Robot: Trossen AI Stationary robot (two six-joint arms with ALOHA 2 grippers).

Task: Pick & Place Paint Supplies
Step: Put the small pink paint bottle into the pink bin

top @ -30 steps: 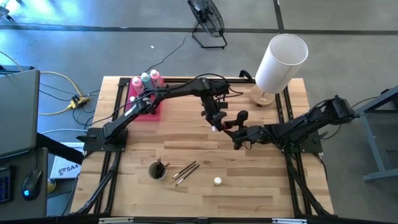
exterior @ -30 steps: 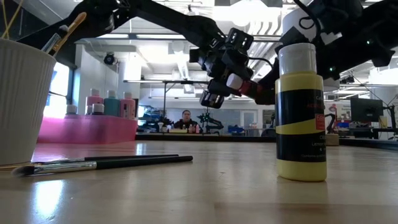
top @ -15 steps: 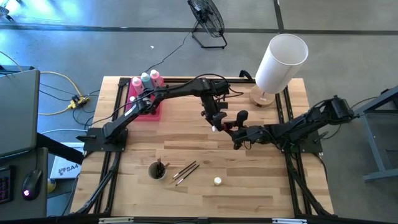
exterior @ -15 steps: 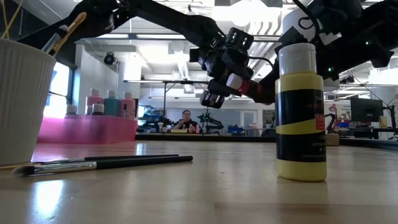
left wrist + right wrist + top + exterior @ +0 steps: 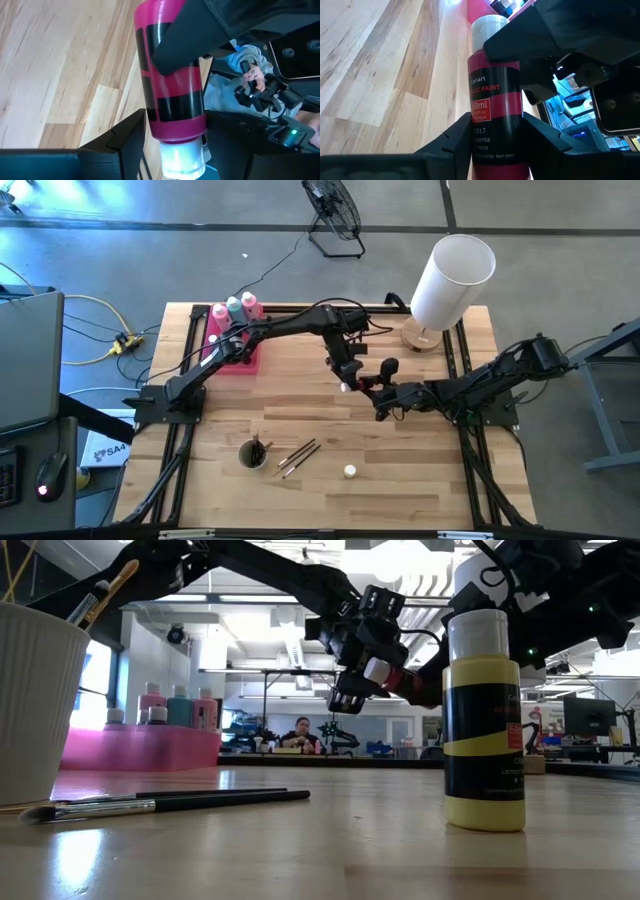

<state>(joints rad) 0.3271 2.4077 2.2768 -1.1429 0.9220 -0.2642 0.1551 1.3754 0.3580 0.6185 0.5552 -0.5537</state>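
Note:
A magenta squeeze bottle (image 5: 367, 385) with a white cap (image 5: 183, 160) hangs roughly level above the table's middle, cap toward the left arm. My right gripper (image 5: 496, 135) is shut on its base end. My left gripper (image 5: 175, 145) stands open, one finger on either side of the cap end, very close to it. A yellow bottle (image 5: 484, 720) stands upright on its base near the front edge. Two brushes (image 5: 298, 457) lie flat beside a white cup (image 5: 253, 453). My right gripper pinches the bottle's labelled body near its base (image 5: 482, 150) between its two fingers (image 5: 457, 137). They come nearly level from the table's right side and lie along the bottle. The bottle sticks out ahead of them, lifted clear of the table.
A pink tray (image 5: 240, 358) at the far left holds pink and teal bottles (image 5: 233, 308) and small pots. A big white lampshade (image 5: 452, 280) stands at the far right. The white cup holds more brushes. Bare wood lies under the two grippers.
My left gripper has opened a little around the bottle's cap end, seen in the low view. The bottle has kept its place in the air between the two grippers.

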